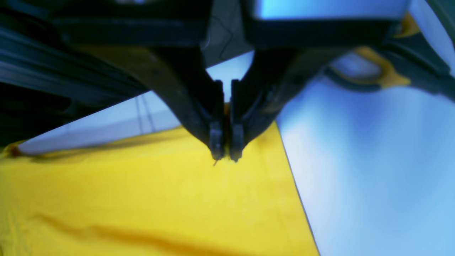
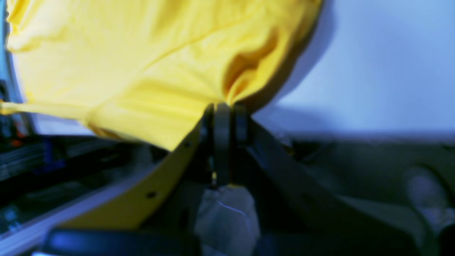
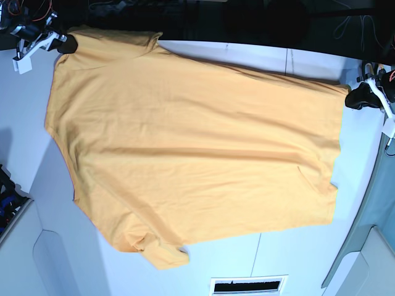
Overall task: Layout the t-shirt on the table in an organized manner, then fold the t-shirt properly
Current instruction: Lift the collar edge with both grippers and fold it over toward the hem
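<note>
table (image 3: 308,259): I see one white top with a thin dark seam; the shirt covers most of it, bare surface shows along the near edge and at both ends
t-shirt (image 3: 191,148): I count one, orange-yellow, spread broad across the table with long shallow creases; one sleeve lies at the near edge, its far edge runs out over the back of the table
shirt against the jaws: it stretches between my two grippers, one corner at each
left gripper (image 1: 226,156): I see its jaws pinched together on the shirt's edge, a sliver of yellow showing between them, right by the cloth's straight border with bare table just beside
right gripper (image 2: 222,108): jaws clamped tight on a bunched fold of the shirt, the cloth fanning away from the tips
grippers, count: two, one at each far corner of the shirt, well apart
containers: I make out none holding anything; a dark slot (image 3: 248,286) sits in the table's near edge
</note>
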